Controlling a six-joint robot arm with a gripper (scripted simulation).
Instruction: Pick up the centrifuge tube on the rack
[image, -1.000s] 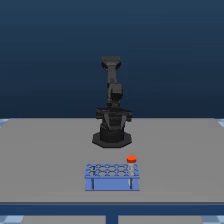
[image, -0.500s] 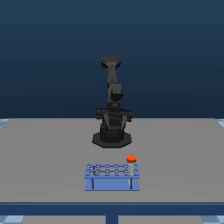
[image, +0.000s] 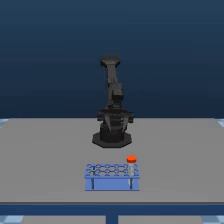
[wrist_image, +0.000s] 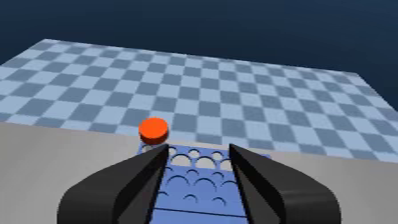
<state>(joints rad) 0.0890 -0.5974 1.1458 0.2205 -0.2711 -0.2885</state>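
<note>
A: Where is the tube (image: 131, 165) seen against the fingers (wrist_image: 133, 182)?

B: In the wrist view its orange-red cap is seen beyond the tips of the two dark fingers, just outside one of them and not between them. No contact is seen. The gripper (wrist_image: 199, 151) is held released, with a gap between the fingers through which the holes of the rack (wrist_image: 200, 187) are seen.

A: And where is the tube placed?

B: It is stood upright in a hole at the right end of the blue rack, as seen in the exterior view, with the cap raised above the top plate. The rack (image: 111, 176) is set on the grey table (image: 45, 160), near its front edge, in front of the arm (image: 113, 107).

A: What is changed from half a second ago?

B: Only a slight shift of the arm can be made out: rack and tube are found in the same places
</note>
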